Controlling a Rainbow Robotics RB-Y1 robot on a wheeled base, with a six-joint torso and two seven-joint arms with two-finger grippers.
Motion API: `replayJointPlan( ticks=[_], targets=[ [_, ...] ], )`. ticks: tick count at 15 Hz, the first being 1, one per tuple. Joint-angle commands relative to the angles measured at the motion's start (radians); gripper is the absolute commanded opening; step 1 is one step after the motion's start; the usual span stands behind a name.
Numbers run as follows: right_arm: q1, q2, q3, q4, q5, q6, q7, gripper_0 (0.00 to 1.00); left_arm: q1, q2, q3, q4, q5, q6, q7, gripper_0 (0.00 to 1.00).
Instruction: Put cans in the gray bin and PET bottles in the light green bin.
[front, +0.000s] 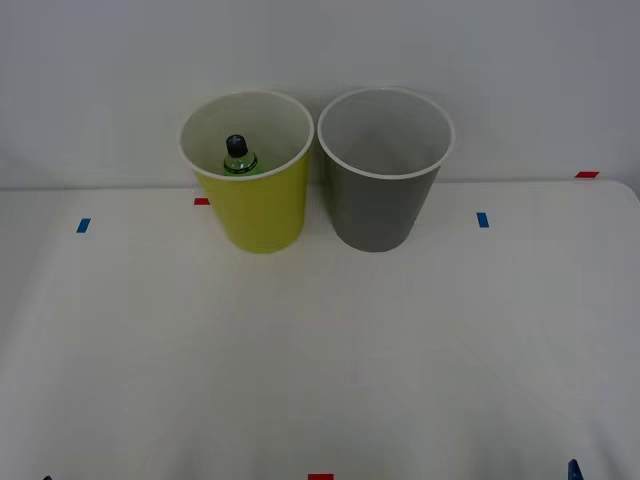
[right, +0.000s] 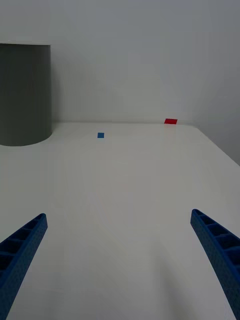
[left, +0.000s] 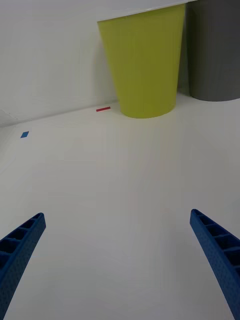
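The light green bin (front: 252, 205) stands at the back of the white table, left of the gray bin (front: 383, 200); the two almost touch. Inside the light green bin a PET bottle (front: 238, 158) stands upright, its black cap and green shoulder showing. The gray bin's inside looks bare. Cans are out of view. My left gripper (left: 117, 215) is open low over the table's near left, facing the light green bin (left: 145, 65), with nothing between its fingers. Over the near right, my right gripper (right: 118, 215) is open and holds nothing, with the gray bin (right: 22, 95) ahead.
Small blue tape marks (front: 83, 225) (front: 483, 219) and red ones (front: 587, 174) (front: 320, 477) lie on the table (front: 320, 360). A white wall rises right behind the bins. The table's right edge (right: 220, 150) runs close to the right gripper.
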Motion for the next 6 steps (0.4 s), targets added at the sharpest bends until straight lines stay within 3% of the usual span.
replayJointPlan(
  ticks=[1, 6],
  targets=[
    [0.0, 0.0, 0.0, 0.0, 0.0, 0.0, 0.0, 1.0, 0.0, 0.0, 0.0, 0.0, 0.0, 0.0, 0.0, 1.0],
    [0.0, 0.0, 0.0, 0.0, 0.0, 0.0, 0.0, 1.0, 0.0, 0.0, 0.0, 0.0, 0.0, 0.0, 0.0, 1.0]
  ],
)
